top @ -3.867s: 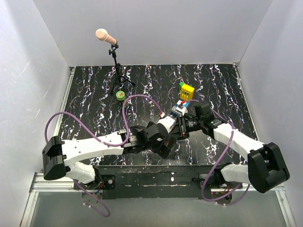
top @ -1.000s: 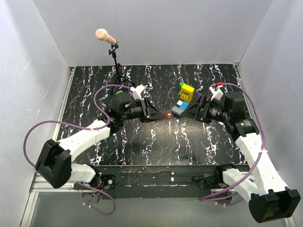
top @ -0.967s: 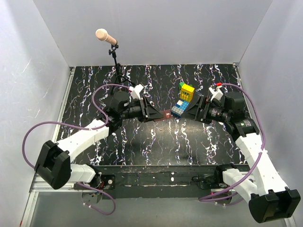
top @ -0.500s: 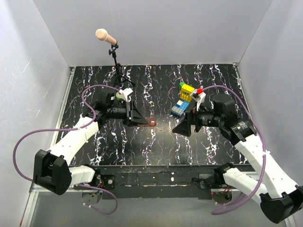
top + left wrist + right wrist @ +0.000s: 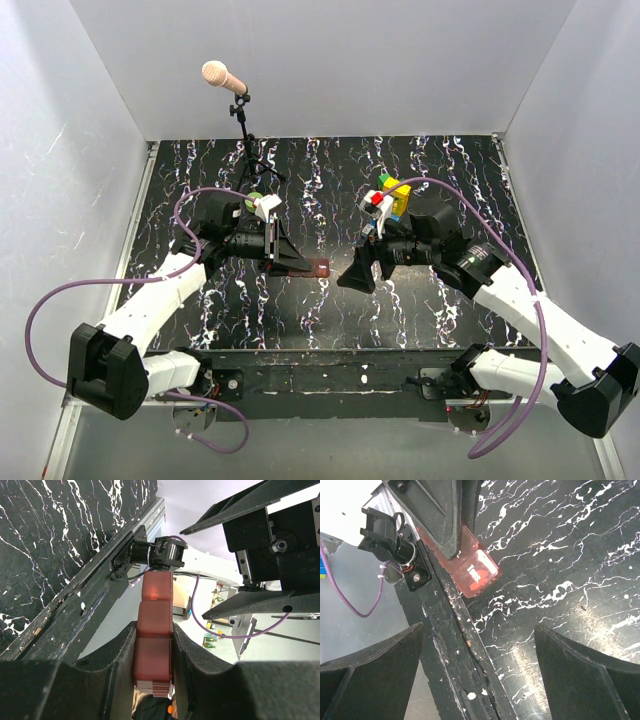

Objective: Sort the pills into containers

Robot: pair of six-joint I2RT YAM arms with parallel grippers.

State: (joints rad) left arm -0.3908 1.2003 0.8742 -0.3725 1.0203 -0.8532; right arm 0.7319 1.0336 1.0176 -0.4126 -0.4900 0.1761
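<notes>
Red-brown box (image 5: 155, 625) pinched between left jaws, end sticking out; right jaws spread, facing it

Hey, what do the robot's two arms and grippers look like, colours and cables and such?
The left arm and right arm both have white links, black joints and looping purple cables. The left gripper and right gripper are black, with flat wedge-shaped fingers.

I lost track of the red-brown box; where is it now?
In the top view the red-brown box is near the centre, clamped in the left tool, with the open right tool just to its right.
</notes>
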